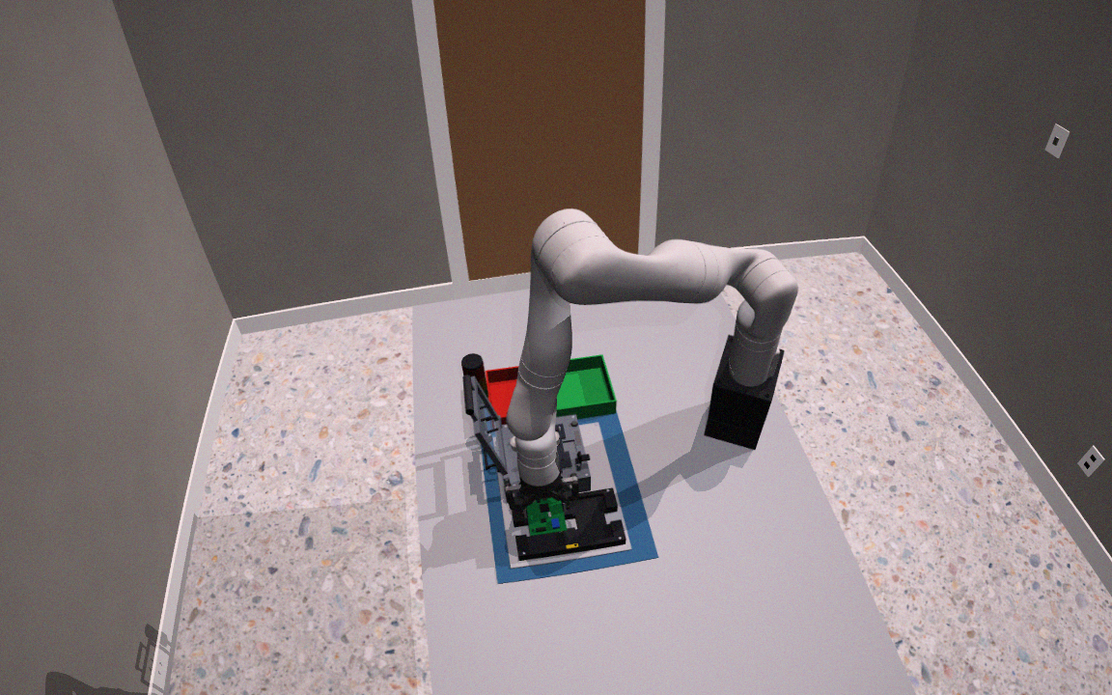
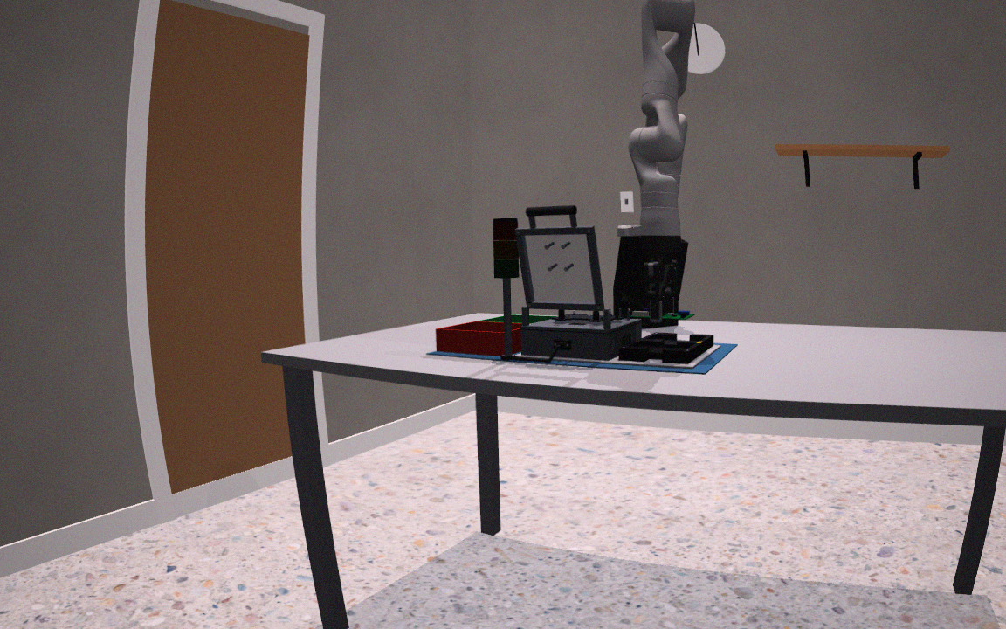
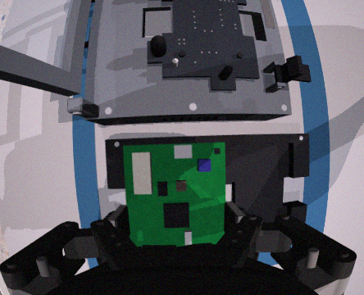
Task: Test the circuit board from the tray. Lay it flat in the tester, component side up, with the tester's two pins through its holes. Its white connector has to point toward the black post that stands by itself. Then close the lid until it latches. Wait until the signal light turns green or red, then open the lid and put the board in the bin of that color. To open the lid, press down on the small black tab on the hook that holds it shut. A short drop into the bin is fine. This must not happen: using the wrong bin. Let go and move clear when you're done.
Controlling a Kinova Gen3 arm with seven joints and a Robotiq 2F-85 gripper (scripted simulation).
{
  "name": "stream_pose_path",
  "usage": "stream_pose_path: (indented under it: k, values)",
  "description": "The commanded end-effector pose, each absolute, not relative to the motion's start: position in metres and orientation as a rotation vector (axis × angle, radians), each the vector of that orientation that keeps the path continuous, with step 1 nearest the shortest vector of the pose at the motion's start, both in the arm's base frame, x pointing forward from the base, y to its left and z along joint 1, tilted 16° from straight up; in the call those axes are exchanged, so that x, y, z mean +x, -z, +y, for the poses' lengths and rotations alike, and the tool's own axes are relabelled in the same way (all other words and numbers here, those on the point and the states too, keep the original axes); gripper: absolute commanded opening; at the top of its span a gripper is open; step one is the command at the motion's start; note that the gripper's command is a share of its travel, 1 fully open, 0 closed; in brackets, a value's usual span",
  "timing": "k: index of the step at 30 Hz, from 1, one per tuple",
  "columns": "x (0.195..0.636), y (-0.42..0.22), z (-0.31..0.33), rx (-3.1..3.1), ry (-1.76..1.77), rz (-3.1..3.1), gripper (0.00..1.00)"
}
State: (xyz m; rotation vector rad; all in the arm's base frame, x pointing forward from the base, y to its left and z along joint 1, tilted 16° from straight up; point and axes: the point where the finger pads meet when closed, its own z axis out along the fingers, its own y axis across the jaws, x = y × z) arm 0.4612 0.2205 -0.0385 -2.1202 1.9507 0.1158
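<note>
My gripper (image 3: pixel 176 216) is holding the green circuit board (image 3: pixel 177 193) by its left and right edges, component side up, with its white connector (image 3: pixel 142 172) on the left in the wrist view. The board hangs a little above the black tray (image 3: pixel 259 170), as the exterior view shows (image 2: pixel 669 315). The grey tester (image 3: pixel 193 44) lies just beyond the tray with its bed bare. Black posts (image 3: pixel 159 46) stand on the bed. Its lid (image 2: pixel 560 266) stands open and upright. The latch hook (image 3: pixel 288 71) sits on the tester's right side. The signal light (image 2: pixel 505 248) is dark.
The red bin (image 1: pixel 501 388) and the green bin (image 1: pixel 588 384) sit side by side behind the tester. All stand on a blue mat (image 1: pixel 638 510). The arm's black base (image 1: pixel 743 405) stands to the right. The lid frame (image 3: pixel 34 61) rises on the tester's left.
</note>
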Motion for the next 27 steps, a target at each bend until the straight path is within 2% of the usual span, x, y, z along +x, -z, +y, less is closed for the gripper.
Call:
stream_pose_path:
  k: [1, 27]
  values:
    - [0.465, 0.017, 0.22, -2.112, -0.101, 1.936, 0.77]
    - [0.462, -0.001, 0.215, -2.112, -0.101, 1.936, 0.77]
